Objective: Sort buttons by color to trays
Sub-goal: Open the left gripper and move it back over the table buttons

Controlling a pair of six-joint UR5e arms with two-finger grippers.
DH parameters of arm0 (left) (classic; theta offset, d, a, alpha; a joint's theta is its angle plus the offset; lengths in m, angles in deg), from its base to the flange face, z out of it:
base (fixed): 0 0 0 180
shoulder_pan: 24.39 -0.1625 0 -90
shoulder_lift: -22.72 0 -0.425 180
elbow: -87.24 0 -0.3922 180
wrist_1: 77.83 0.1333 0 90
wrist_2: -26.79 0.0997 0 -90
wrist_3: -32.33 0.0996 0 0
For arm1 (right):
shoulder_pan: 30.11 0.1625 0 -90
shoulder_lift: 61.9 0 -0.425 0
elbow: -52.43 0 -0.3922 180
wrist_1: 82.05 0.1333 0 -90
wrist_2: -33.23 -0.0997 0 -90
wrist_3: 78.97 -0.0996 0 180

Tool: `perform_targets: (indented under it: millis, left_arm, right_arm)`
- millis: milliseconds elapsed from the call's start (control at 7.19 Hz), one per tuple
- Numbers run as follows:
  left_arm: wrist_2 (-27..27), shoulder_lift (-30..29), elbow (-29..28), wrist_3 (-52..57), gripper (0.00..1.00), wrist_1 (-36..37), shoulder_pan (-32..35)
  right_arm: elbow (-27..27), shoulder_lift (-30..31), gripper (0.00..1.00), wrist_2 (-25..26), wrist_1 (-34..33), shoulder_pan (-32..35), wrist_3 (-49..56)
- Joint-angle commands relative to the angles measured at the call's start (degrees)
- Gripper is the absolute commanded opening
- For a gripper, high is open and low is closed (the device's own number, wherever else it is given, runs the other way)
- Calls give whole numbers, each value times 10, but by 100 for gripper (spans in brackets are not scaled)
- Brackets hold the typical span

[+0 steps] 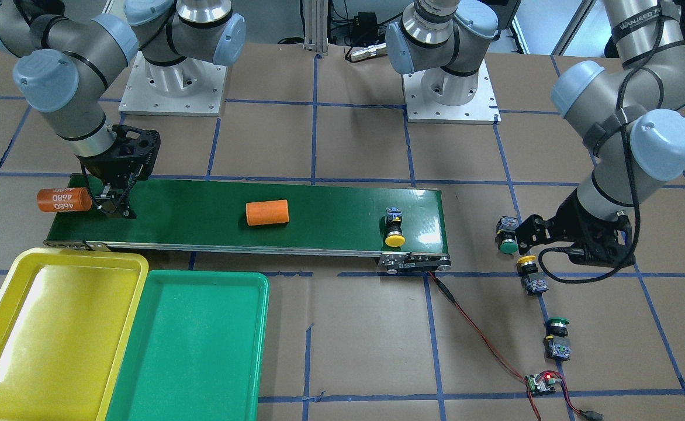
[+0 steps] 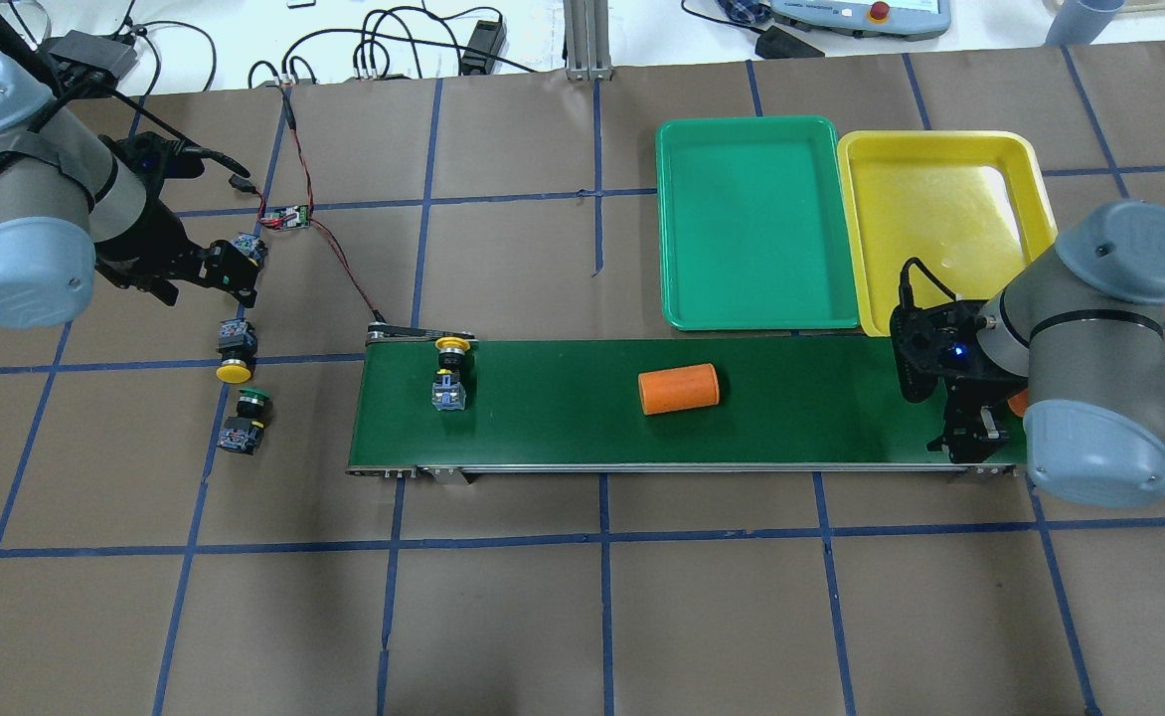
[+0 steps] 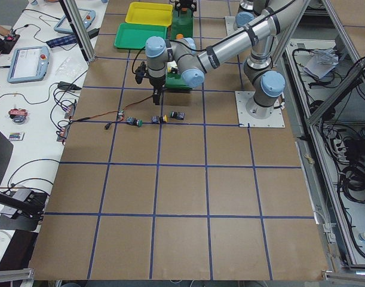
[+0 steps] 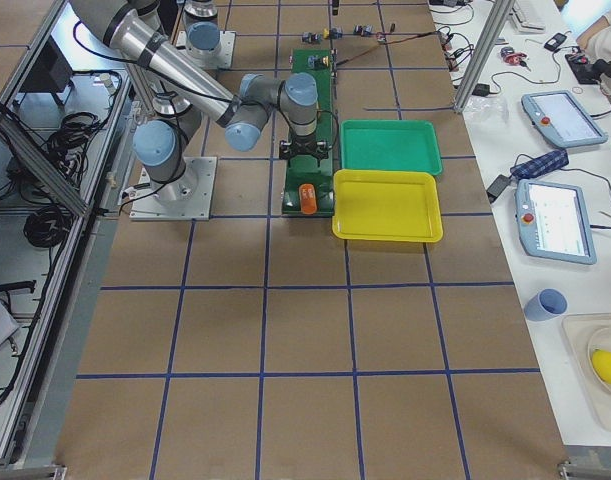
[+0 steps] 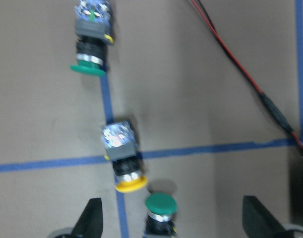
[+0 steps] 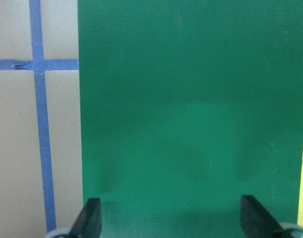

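Our left end effector (image 5: 172, 214) hangs open over a green-capped button (image 5: 160, 206) on the counter (image 5: 37, 99), left of the belt (image 6: 191, 99). The right end effector (image 6: 171, 219) gapes empty above that belt. Probably light and rigid, the button suits gripping by its black body.

Your table (image 2: 582, 617), papered brown and gridded with blue tape (image 2: 602, 538), seen from overhead: a dark-green conveyor belt (image 2: 821, 408) runs left to right across its middle. On the belt's far side, toward its right end, the green tray (image 2: 756, 229) and the yellow tray (image 2: 940, 199) sit side by side, yellow farther right. At the left, off the belt, three buttons lie on the paper in a near-to-far line: a green-capped button (image 2: 243, 420), a yellow-capped button (image 2: 235, 356) and a second green-capped button (image 1: 507, 235). Farther still lies a small circuit board (image 2: 291, 216), its red-and-black wire (image 2: 339, 264) running to the belt's left end.
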Motion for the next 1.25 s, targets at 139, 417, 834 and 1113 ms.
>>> perform_targets:
  millis: [139,417,834,1113]
  left_arm:
    - [0,-101,-98,97,100,26,-12]
    - [-7,-147,-108,115,100,60,-27]
    - [-35,-193,-106,111,100,78,-21]
    - [-35,-201,-109,119,100,79,-21]
  right_arm:
    - [0,0,100,0,0,0,0]
    - [0,0,100,0,0,0,0]
    - [0,0,100,-3,0,0,0]
    - [0,0,100,-3,0,0,0]
